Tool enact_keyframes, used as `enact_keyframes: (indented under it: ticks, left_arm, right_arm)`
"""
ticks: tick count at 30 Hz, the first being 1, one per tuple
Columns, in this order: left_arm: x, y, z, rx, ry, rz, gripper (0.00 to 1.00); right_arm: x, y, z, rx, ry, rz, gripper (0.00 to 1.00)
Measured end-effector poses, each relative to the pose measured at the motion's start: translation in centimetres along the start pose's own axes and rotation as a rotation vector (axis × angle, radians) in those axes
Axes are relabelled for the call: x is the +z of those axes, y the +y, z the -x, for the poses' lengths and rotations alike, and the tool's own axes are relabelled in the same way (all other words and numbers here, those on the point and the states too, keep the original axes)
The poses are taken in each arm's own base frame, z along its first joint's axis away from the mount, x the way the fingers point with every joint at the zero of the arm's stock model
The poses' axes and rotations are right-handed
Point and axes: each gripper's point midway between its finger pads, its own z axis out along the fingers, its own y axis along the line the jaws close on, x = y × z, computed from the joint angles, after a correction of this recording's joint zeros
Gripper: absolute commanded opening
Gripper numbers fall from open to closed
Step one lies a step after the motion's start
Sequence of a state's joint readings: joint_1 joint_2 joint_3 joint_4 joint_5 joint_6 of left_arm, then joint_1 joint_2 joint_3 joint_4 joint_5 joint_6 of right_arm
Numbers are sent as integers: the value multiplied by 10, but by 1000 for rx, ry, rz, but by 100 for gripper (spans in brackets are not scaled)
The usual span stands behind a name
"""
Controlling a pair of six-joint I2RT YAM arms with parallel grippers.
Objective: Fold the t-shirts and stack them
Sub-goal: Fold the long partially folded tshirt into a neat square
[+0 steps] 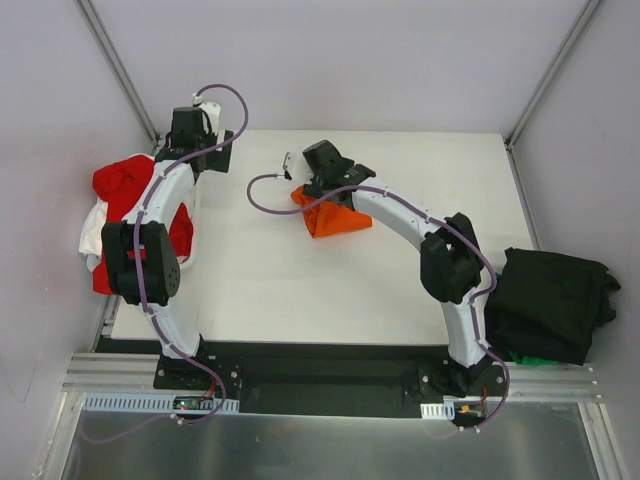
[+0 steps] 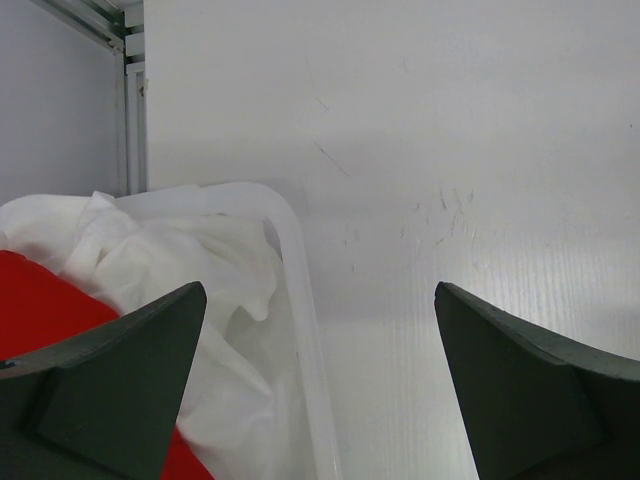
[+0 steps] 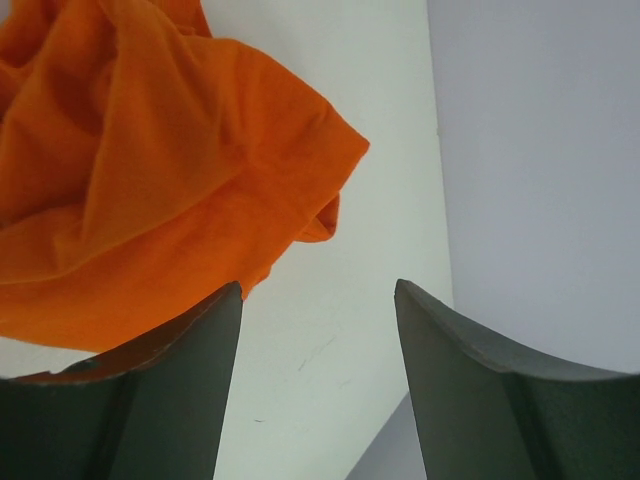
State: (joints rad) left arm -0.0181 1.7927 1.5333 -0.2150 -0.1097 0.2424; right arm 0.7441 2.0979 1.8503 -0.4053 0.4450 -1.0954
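Crumpled bright orange t-shirt (image 1: 335, 215): mid-table, unfolded, beside my right gripper (image 3: 318, 290), which is half-open and empty. Left gripper (image 2: 320, 290): wide apart, empty, near heaped red and white t-shirts (image 1: 120, 190). Piled black t-shirts (image 1: 550, 300): right edge. I judge folding barely begun.

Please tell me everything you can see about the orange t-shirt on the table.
The orange t-shirt is soft, plain, bright cloth, crumpled into a bunched heap, not folded. It lies on the white table, toward the far middle, beside the right end effector. Its open jaws hold no cloth between them; whether a finger touches it, I cannot tell.
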Motion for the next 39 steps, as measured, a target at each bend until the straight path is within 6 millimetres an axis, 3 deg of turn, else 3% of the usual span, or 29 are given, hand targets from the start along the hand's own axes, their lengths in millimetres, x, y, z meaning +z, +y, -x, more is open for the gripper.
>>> enact_keyframes:
  ticks: [10,24,33,39]
  left_arm:
    - [2,-3,-9,2,19,-9,99]
    - [2,-5,-11,2,22,-16,99]
    - [2,-7,-11,3,20,-29,99]
    - [3,-8,-16,4,31,-31,99]
  right_arm:
    - [1,33,4,62,-39,140,66]
    - [40,93,11,66,-54,349,65]
    - [38,102,29,90,-121,430,65]
    - [42,103,23,80,-92,416,65]
